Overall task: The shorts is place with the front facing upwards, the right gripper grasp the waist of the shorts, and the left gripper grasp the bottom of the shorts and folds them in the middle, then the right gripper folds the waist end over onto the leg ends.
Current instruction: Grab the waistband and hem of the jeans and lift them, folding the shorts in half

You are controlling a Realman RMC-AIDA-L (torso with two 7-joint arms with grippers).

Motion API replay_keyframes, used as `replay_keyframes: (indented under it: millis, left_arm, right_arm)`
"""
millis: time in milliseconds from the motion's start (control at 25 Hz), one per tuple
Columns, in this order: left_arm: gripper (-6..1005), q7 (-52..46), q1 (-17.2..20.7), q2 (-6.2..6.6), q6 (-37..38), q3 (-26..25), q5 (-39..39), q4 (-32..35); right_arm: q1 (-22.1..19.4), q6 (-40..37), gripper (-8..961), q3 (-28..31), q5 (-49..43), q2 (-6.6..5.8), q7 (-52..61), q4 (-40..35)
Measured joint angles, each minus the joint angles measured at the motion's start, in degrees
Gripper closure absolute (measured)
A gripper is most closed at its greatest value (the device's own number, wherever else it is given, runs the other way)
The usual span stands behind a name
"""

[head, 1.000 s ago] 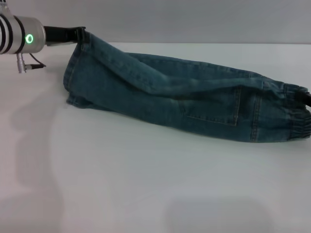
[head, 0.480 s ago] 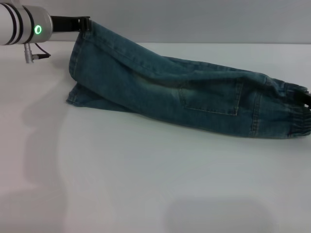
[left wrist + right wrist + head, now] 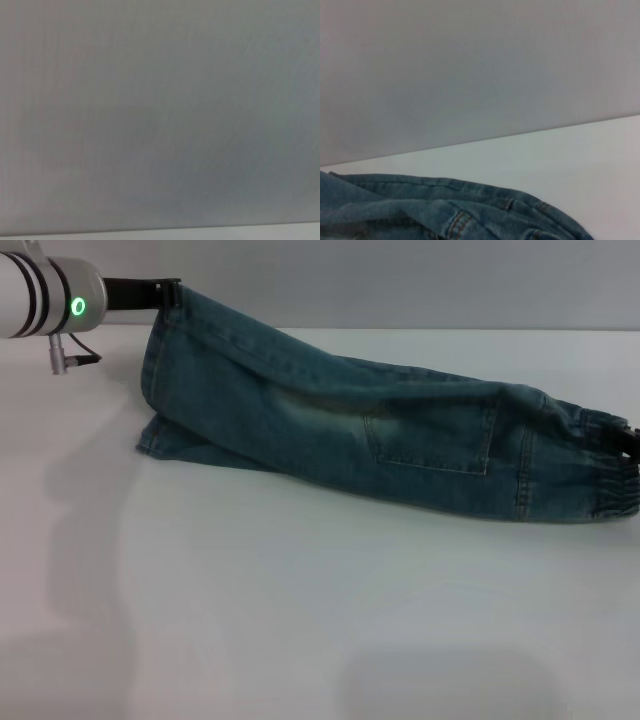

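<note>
The blue denim shorts [image 3: 350, 430] stretch across the white table [image 3: 300, 620] in the head view, a back pocket showing, the elastic waist at the right edge and the leg ends at the far left. My left gripper [image 3: 172, 295] is shut on the upper leg hem, holding it lifted above the lower layer. At the frame's right edge only a dark bit of my right gripper [image 3: 630, 440] shows, at the waistband. Denim folds of the shorts [image 3: 420, 210] fill the right wrist view's lower part. Blank grey wall above a strip of white table is all the left wrist view holds.
Behind the white table [image 3: 560, 155] rises a plain grey wall [image 3: 400, 280]. Bare tabletop lies in front of the shorts.
My left gripper has lifted the leg hem a little higher and shifted right. The upper denim layer has moved away from me, baring more of the lower one at its near edge.
</note>
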Motion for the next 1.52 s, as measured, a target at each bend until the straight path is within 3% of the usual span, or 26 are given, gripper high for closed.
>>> replay_keyframes:
  millis: [360, 680, 1520]
  left_arm:
    - [971, -0.9, 0.7, 0.61, -0.2, -0.5, 2.1, 0.1]
    - [970, -1.4, 0.7, 0.33, -0.9, -0.5, 4.2, 0.3]
    - [844, -1.0, 0.1, -0.22, -3.7, 0.7, 4.5, 0.0]
  right_arm:
    - [-0.6, -0.4, 955, 0.2, 0.0, -0.30, 0.0, -0.3]
    - [-0.6, -0.5, 954, 0.2, 0.0, -0.36, 0.0, -0.3]
    - [1.0, -1.1, 954, -0.1, 0.1, -0.54, 0.0, -0.3]
